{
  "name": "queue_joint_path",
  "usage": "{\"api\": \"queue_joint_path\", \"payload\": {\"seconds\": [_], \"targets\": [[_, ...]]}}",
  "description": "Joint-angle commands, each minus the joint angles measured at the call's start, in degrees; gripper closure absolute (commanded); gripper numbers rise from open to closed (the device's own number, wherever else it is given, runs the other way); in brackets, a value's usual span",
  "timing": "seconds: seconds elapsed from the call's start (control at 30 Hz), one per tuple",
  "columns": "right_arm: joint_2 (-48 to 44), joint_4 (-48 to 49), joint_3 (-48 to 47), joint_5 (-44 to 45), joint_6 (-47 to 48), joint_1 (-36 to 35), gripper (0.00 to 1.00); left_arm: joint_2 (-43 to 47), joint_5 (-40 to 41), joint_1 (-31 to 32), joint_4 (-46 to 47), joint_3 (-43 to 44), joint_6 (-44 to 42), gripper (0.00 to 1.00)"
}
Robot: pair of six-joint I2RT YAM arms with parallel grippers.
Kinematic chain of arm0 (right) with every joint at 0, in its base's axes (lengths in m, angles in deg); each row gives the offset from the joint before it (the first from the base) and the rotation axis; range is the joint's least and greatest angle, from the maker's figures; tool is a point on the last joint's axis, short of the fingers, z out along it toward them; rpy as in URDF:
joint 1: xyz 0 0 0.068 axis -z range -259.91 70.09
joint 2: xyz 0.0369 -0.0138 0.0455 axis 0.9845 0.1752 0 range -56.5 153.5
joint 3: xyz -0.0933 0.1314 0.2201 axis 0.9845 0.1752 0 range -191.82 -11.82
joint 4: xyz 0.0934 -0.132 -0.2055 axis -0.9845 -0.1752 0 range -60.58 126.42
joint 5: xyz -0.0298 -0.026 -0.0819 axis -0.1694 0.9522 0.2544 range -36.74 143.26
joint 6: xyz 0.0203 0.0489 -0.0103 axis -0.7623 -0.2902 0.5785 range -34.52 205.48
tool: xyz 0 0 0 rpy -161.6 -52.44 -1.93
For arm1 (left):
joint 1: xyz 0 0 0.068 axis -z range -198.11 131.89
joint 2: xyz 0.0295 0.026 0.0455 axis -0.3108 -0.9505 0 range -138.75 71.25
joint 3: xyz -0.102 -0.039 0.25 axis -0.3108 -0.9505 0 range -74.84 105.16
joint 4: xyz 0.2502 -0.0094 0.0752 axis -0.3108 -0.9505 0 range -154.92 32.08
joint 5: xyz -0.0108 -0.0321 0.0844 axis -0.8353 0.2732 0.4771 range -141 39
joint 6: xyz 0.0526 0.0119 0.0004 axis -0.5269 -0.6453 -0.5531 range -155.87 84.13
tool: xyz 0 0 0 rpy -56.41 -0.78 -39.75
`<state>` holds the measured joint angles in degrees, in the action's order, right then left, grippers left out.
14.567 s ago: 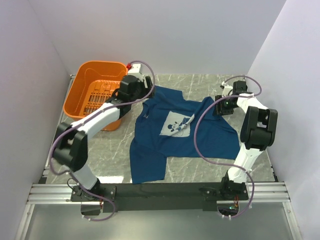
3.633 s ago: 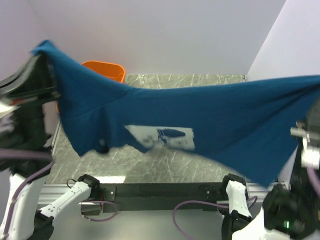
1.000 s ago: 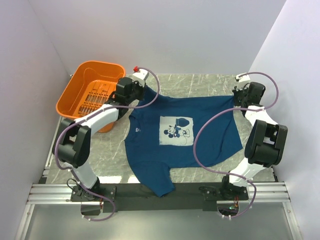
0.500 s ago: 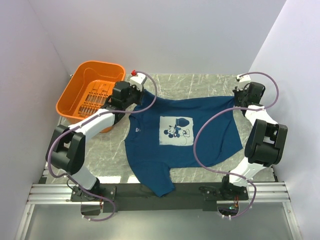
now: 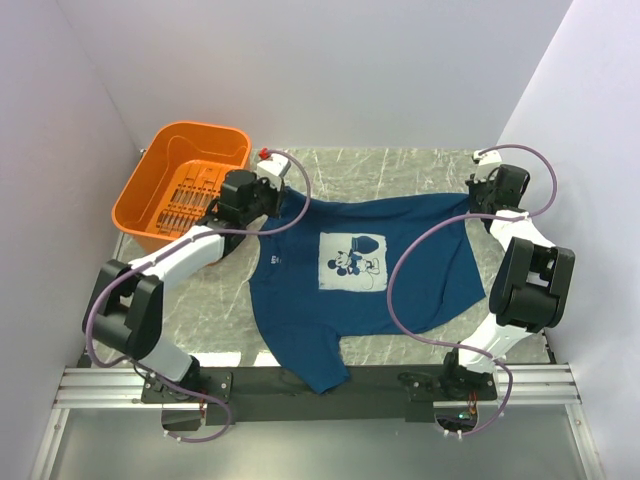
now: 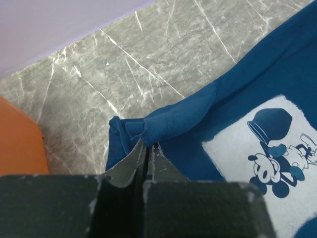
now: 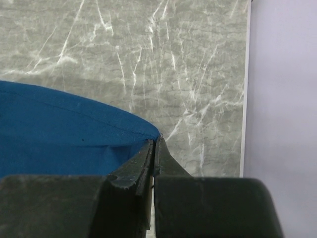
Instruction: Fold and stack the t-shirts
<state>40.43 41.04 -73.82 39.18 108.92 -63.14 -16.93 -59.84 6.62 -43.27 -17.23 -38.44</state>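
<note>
Top external: we see t-shirt (image 5: 360,270) flat, print up, right of basket (image 5: 148,170). Left gripper (image 6: 147,147) pinches bunched sleeve nearest basket. Right gripper (image 7: 154,144) pinches hem corner farthest from basket. We judge cloth light, limp; hold corners.

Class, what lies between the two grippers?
In the top view, the navy t-shirt lies spread between them; the left gripper and right gripper each pinch its far edge.
</note>
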Motion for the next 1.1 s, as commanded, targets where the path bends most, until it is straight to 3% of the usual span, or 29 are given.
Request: {"api": "queue_joint_path", "payload": {"seconds": [0.0,1.07], "targets": [[-0.4,0.9,-0.8,2.0,-0.2,0.5,1.0,4.1,-1.3,0.6,0.7,-1.3,-0.5,1.0],[1.0,-1.7,-1.0,2.3,2.4,0.5,0.97,10.7,5.3,6.4,-4.9,-5.1,-0.8,1.0]]}}
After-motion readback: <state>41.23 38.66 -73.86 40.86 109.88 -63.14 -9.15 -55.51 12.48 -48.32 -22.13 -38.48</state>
